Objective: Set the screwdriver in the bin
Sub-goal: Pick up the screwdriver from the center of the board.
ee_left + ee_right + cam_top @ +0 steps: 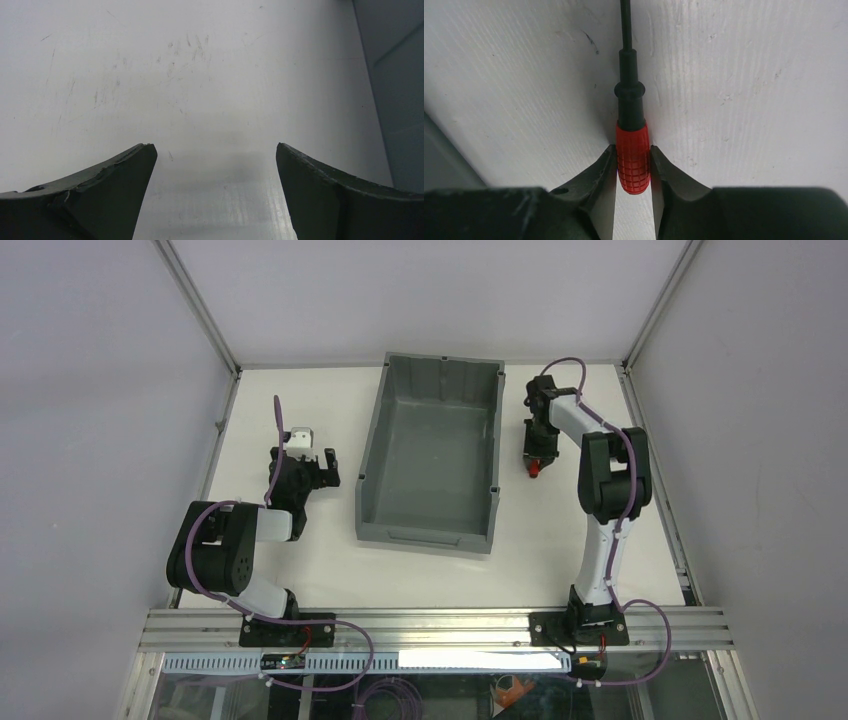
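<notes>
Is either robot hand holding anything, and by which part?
The right hand grips the screwdriver by its red handle; the left hand holds nothing.

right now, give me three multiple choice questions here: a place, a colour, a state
1. Where is the screwdriver relative to the bin?
A. inside it
B. outside, on the right arm's side
C. outside, on the left arm's side
2. What colour is its handle?
A. blue
B. red
C. yellow
3. How is the left gripper?
A. open, empty
B. shut on the screwdriver
C. shut on the bin's rim
Key: 1 B, the top view shows it beside the bin's right wall. 2 B, red shows between the fingers of the right gripper. 3 A, its fingers stand wide apart.
</notes>
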### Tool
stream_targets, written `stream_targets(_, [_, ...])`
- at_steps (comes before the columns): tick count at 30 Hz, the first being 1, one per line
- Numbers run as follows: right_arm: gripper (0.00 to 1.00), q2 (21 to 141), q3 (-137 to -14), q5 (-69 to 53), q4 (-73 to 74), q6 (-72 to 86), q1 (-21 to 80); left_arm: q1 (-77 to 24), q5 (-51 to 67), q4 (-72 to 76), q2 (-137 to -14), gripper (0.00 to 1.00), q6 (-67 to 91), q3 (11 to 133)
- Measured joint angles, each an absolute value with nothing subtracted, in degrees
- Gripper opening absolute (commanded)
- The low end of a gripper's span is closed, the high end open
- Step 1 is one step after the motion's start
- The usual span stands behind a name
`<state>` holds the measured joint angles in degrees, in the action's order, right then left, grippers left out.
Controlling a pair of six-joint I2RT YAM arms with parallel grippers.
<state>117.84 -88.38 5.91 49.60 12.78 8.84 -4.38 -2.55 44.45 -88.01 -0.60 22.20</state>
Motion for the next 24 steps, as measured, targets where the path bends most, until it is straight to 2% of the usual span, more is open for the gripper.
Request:
stream_targets(4, [0.00, 116.7, -88.4, 7.2, 50.5, 12.8, 8.6, -4.4, -2.5, 44.4, -88.0, 0.99, -0.6, 22.2])
stream_targets(13, [0.00, 109.6, -89.1, 8.6, 53.6, 13.0, 8.3, -4.4, -2.5, 44.4, -88.0, 0.99, -0.6, 22.2])
stream_targets(24, [0.00, 103.7, -95.6, 8.3, 57.8, 14.0, 8.3, -4.4, -2.5, 44.4, -88.0, 0.99, -0.6, 22.2])
